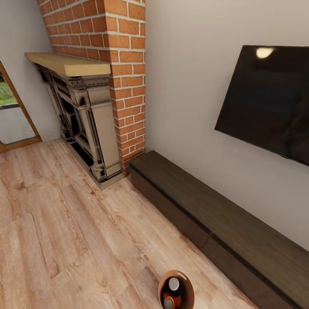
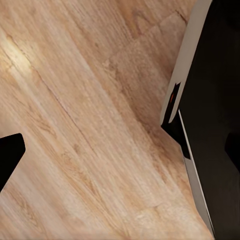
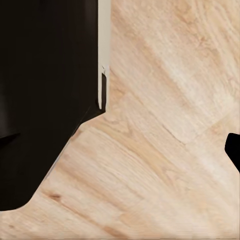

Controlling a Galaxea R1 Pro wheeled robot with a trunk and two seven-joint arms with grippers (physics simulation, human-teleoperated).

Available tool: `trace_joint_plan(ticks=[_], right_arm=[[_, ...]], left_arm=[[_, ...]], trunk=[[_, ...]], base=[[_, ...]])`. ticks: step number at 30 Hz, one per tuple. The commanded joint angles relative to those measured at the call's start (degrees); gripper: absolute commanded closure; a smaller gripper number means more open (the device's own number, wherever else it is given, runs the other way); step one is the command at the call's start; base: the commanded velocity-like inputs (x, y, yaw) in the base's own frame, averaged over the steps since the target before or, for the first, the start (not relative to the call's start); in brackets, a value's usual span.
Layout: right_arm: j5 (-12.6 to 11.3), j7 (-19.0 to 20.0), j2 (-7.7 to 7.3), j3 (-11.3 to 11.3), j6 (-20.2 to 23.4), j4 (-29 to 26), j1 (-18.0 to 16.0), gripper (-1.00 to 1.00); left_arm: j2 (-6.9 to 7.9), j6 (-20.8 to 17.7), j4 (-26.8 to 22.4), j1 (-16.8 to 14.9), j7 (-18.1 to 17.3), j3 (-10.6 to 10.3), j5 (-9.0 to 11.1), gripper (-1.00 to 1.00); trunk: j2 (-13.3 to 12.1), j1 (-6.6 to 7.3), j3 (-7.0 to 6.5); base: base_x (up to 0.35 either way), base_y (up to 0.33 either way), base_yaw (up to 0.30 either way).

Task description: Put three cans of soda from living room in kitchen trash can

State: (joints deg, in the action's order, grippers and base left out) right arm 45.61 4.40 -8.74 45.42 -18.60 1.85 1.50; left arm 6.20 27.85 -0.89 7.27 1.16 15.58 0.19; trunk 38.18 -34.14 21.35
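The trash can, tan outside and brown inside, stands on the wood-plank floor at the bottom of the head view, a little in front of the long dark cabinet. Inside it I see two soda cans: one grey round top and a second with orange body showing between them. Whether a third can lies under them cannot be told. My left gripper and my right gripper both hang over bare floor. Each has its black fingertips at opposite edges of its wrist view, open with nothing between them.
A red brick fireplace with a wooden mantel stands at the left wall. A black TV hangs over the low dark cabinet. A glass door is at far left. My black base sits beside both grippers.
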Motion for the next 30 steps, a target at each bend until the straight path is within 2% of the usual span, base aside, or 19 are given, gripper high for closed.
trace_joint_plan(ticks=[1, 14, 21, 30], right_arm=[[0.0, 0.0, -0.01, -0.01, 0.3, 0.03, 0.0, -1.0], [0.06, 0.0, 0.07, -0.07, 4.37, 0.41, 0.0, -1.0], [0.03, 0.0, 0.13, -0.08, 4.97, 0.45, 0.0, -1.0], [0.08, 0.01, 0.27, -0.22, 4.67, -0.15, 0.0, -1.0]], left_arm=[[-0.01, -0.02, 0.0, 0.0, -0.02, -0.01, 0.0, -1.0], [-0.04, 0.01, 0.03, 0.01, -0.1, -0.02, -0.02, -1.0], [-0.01, 0.1, -0.05, 0.02, -0.13, -0.02, 0.03, -1.0], [-0.28, 0.45, -0.56, -0.1, -0.74, 0.18, 0.48, -1.0]], trunk=[[-0.42, 0.23, -0.19], [-5.63, 3.08, -2.52], [-8.44, 4.62, -3.78], [-8.44, 4.62, -3.78]], base=[[0.0, 0.0, 0.0], [0.0, 0.0, 0.0], [0.0, 0.0, 0.0], [0.0, 0.0, 0.0]])
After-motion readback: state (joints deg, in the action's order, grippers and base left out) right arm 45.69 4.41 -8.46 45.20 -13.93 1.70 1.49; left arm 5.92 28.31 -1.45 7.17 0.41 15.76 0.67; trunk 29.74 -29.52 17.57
